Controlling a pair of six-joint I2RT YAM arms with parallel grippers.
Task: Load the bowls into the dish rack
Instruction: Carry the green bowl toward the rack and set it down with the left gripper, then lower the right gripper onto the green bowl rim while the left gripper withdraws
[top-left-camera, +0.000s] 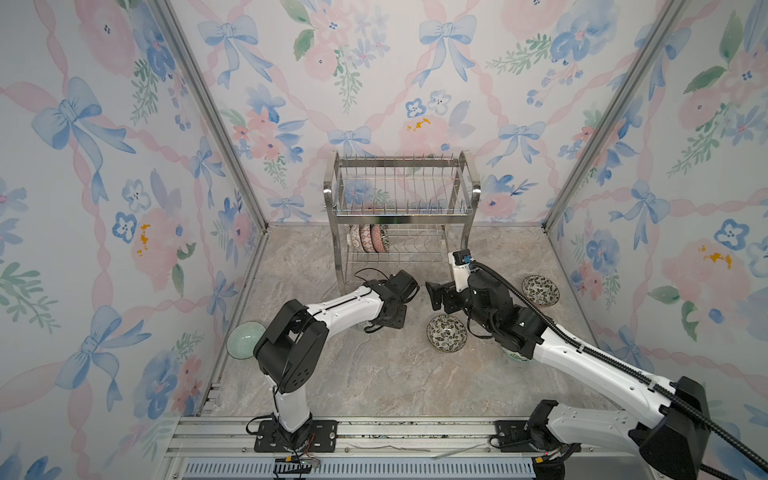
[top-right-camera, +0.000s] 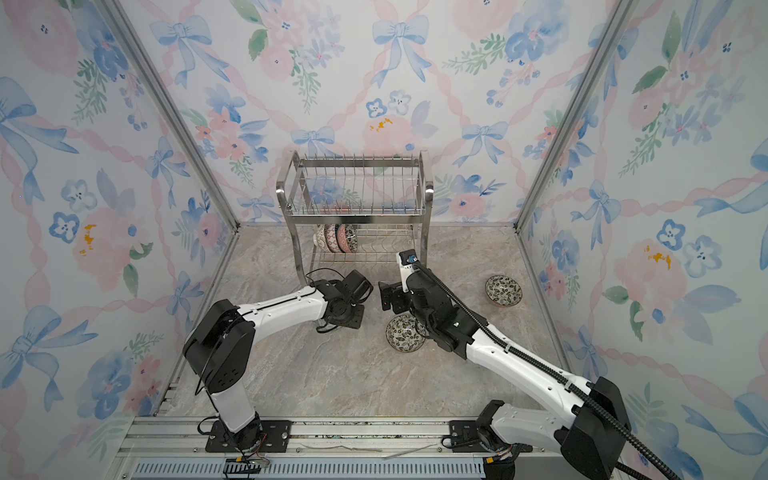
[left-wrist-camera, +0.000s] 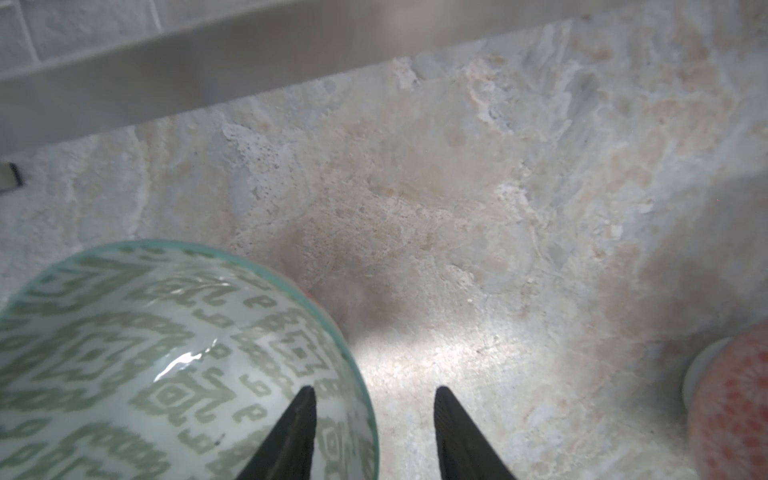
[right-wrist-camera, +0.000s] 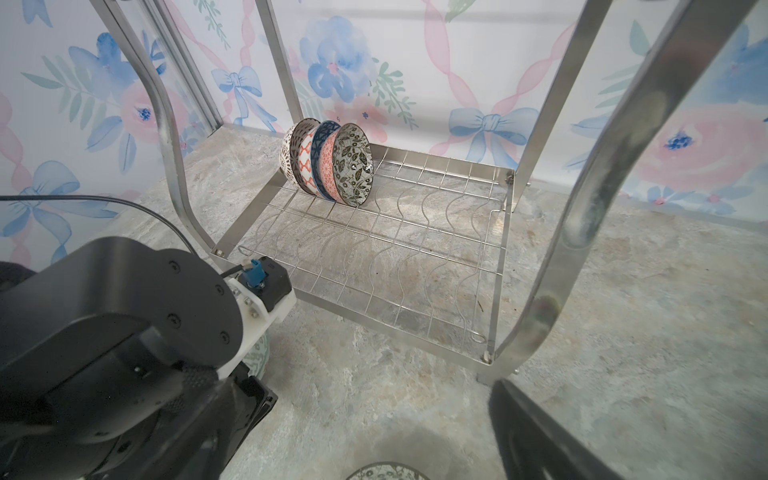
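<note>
Dish rack (top-left-camera: 401, 216): at the far middle of the table (top-left-camera: 374, 382); two tiers of shiny steel wire, with flat bent side frames.
Lower tier: a row of bowls (right-wrist-camera: 328, 164) stands on edge at its left end, tight together and leaning; I count five, but they overlap.
Row, right to left: black-white leafy, pinkish, blue, cream with orange lattice, white with dark lattice.
Loose on the table: a leafy bowl (top-left-camera: 446, 333) at the near middle, a second leafy bowl (top-left-camera: 540, 290) further right, a pale green bowl (top-left-camera: 243, 340) at the left edge.
Green-patterned bowl (left-wrist-camera: 166, 365): on the table, on the near side of the rack, under the left hand.
Left hand (left-wrist-camera: 375, 390): fingers apart, one over the inside of this bowl and one outside its rim, clamping nothing.
Right hand (top-left-camera: 434, 296): fully spread, holding nothing, just right of the left hand.
</note>
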